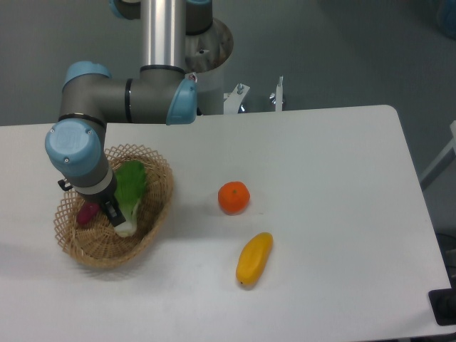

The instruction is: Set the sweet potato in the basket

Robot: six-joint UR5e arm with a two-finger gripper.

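The light tan wicker basket sits at the left of the white table. The reddish-purple sweet potato lies inside it at the left, partly hidden by my arm. My gripper reaches down into the basket right beside the sweet potato; its fingers are mostly hidden by the wrist, but they are open. A green leafy vegetable with a white stem lies in the basket just right of the gripper.
A round orange sits mid-table right of the basket. An elongated yellow-orange fruit lies in front of it. The arm's base column stands at the table's back edge.
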